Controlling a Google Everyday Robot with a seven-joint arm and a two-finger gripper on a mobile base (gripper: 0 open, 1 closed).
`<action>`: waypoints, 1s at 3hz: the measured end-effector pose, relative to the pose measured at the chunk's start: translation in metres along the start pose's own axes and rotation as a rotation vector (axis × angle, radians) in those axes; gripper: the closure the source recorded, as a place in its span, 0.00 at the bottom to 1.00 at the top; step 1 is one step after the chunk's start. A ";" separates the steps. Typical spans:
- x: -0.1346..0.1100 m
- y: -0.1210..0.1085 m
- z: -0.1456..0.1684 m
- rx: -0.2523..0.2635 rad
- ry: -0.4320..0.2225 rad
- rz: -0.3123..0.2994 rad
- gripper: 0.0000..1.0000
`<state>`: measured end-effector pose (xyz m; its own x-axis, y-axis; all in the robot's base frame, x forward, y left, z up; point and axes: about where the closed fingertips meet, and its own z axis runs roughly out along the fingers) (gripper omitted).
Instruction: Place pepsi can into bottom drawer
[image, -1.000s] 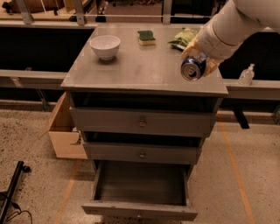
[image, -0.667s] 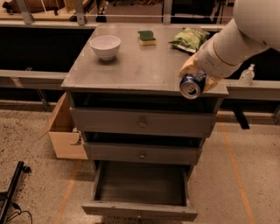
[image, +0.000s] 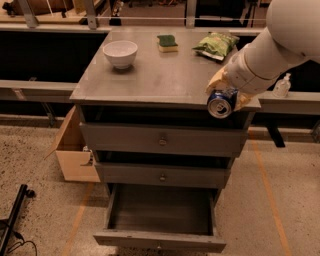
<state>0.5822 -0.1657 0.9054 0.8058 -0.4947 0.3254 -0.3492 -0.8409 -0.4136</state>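
Observation:
My gripper (image: 223, 94) is at the front right edge of the grey cabinet top (image: 150, 77), shut on the pepsi can (image: 221, 103). The blue can lies on its side in the grip, its silver end facing the camera, held in the air just in front of the top edge. The bottom drawer (image: 160, 237) is pulled open below, its dark inside empty. It sits down and to the left of the can. The two shallower drawers (image: 162, 141) above it are closed or nearly closed.
A white bowl (image: 120, 53), a green sponge (image: 167, 42) and a green chip bag (image: 216, 45) sit on the cabinet top. A cardboard box (image: 72, 152) stands on the floor to the cabinet's left. A small bottle (image: 282, 86) stands on a ledge at the right.
My gripper has carried the can forward and downward, from over the cabinet's right side to just past its front edge.

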 end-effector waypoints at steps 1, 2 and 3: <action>-0.029 0.004 0.004 0.039 -0.021 -0.009 1.00; -0.075 0.028 0.041 0.061 -0.032 -0.048 1.00; -0.119 0.047 0.106 0.070 -0.033 -0.150 1.00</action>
<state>0.5208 -0.1234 0.7569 0.8619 -0.3568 0.3604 -0.1911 -0.8867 -0.4209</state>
